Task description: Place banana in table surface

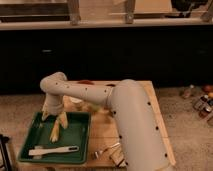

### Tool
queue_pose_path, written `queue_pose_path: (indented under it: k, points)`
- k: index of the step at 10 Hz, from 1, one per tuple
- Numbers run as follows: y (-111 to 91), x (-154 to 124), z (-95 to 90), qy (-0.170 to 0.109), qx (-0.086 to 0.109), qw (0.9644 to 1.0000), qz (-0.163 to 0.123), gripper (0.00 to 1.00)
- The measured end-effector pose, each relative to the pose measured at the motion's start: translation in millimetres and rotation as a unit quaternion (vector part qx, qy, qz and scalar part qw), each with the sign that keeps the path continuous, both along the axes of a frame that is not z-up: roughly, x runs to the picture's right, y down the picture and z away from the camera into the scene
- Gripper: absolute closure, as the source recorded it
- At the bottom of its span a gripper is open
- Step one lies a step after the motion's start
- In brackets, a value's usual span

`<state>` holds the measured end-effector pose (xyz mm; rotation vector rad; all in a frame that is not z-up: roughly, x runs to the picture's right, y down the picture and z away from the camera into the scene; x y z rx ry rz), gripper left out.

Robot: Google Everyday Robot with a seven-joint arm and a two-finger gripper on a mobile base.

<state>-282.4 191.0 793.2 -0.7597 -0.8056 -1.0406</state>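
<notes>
The banana [56, 131], pale yellow and nearly straight, lies tilted in the dark green tray [27, 136], which rests on the left end of the light wood table surface [102, 131]. My gripper [56, 118] hangs from the white arm, which reaches from the lower right across the table. It is right over the banana's upper end, inside the tray. I cannot see whether it touches the banana.
A long white-handled utensil [52, 150] lies across the tray's front. Metal cutlery [107, 149] lies on the table by the tray's right rim. Small items [82, 104] sit on the table behind the arm. Bottles [200, 102] stand on the floor at right. Dark cabinets stand behind.
</notes>
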Motion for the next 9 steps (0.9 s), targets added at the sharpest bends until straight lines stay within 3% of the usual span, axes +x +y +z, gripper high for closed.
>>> queue_pose_path:
  k: [9]
  points:
    - [17.7,0.7,15.2,-0.014,-0.039,0.9991,-0.011,0.2]
